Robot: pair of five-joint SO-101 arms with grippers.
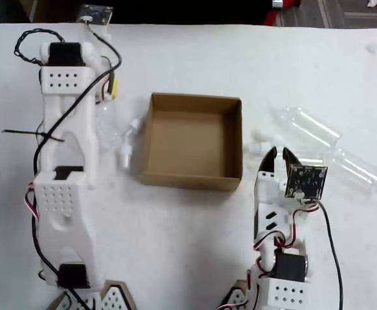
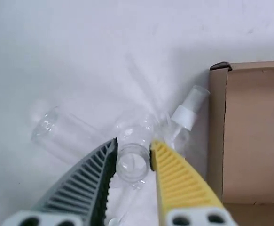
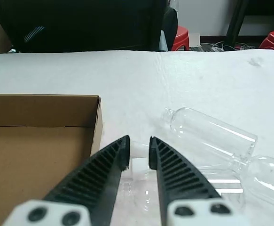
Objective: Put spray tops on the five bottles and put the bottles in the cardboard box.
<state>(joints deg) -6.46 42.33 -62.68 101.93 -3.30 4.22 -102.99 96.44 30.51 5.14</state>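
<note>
My left gripper (image 2: 133, 148), with one grey and one yellow finger, is shut on the open neck of a clear bottle (image 2: 132, 167) just left of the cardboard box (image 1: 188, 179). Beside it lie another clear bottle (image 2: 64, 136) and a white spray top (image 2: 188, 110) next to the box wall (image 2: 216, 141). My right gripper (image 1: 278, 153), with black fingers, stands slightly open at the box's right side. A small white spray top (image 1: 259, 141) lies just ahead of it. Two capless clear bottles (image 3: 212, 129) (image 3: 268, 181) lie to its right.
The left arm (image 1: 62, 142) stretches over the table's left side and hides part of the bottle cluster (image 1: 125, 132). The box is empty inside. Cables trail near both arms. The far table edge (image 3: 174, 51) has chairs and stools behind it.
</note>
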